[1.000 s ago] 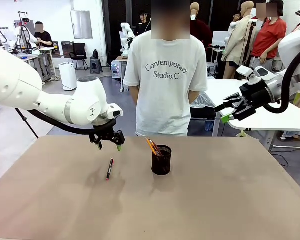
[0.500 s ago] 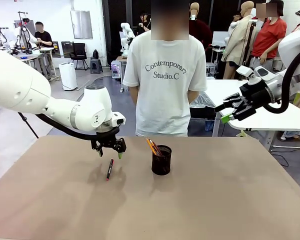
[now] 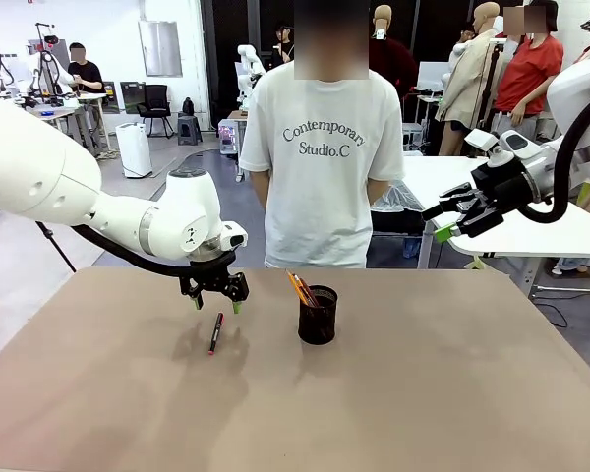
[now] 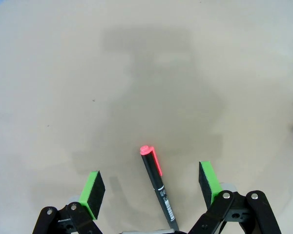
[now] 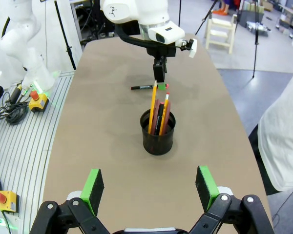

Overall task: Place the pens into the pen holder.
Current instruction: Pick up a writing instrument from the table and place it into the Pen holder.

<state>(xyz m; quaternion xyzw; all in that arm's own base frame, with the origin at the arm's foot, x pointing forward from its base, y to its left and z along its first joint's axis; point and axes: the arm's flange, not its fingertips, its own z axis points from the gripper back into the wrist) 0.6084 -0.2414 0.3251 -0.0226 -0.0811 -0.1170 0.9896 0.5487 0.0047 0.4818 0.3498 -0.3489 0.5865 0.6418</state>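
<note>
In the front view the left tool (image 3: 216,303) hangs left of centre just above the surface (image 3: 442,393), its jaws released and holding nothing, with the black pen with red ends (image 3: 216,333) lying flat right below it in the frame. Near the centre, apart from that pen, the pen holder (image 3: 318,315) stands upright, and an orange-yellow pencil (image 3: 297,287) leans out of it toward the upper left. At the right edge the right tool (image 3: 442,224) sits raised off the surface, spread wide and empty; a person (image 3: 320,147) stands at the far side. In the left wrist view, low in the frame, the pen lies between the tool's green pads (image 4: 94,187) – touching neither – with a red end pointing up. In the right wrist view the holder stands at centre, several pens (image 5: 158,112) upright inside it, while the black pen lies above it on the surface, under the left tool.
</note>
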